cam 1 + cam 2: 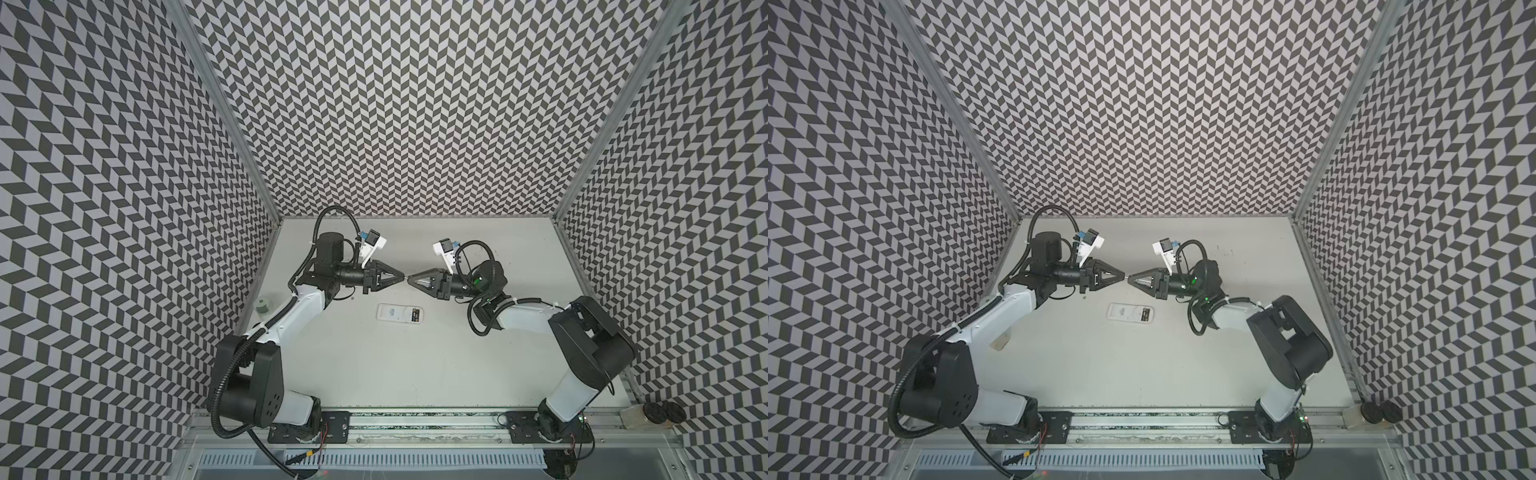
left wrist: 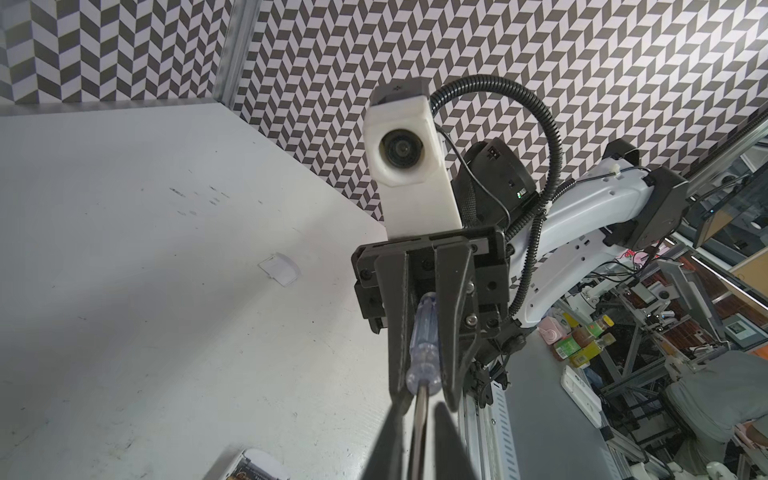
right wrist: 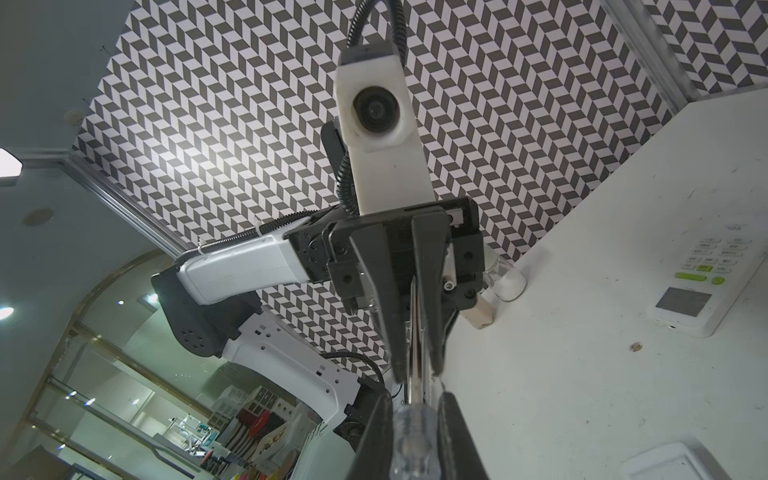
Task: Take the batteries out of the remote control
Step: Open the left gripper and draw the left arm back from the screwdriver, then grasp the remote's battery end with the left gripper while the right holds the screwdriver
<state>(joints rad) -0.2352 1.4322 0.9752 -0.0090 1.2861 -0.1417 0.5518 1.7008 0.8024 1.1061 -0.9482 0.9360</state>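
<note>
Now, on the left, the left gripper (image 3: 415,371) is held up in the air with its two fingers a little apart. Nothing is squeezed by them; only the thin metal end of the screwdriver (image 2: 423,332) is seen between them. In the middle, the two grippers are met tip to tip. Down below them, the remote control (image 1: 395,312) is seen lying flat on the table (image 1: 374,374), touched by nothing. Its back is shown facing up in the top views, so the batteries can be seen in its open bay. On the right, the clear handle is pinched tight by the right gripper (image 2: 424,395). A hand-over of the tool seems to be going on. Next, the left gripper should be pulled back and the tool brought down to the remote, which already lies with its battery side up.
</note>
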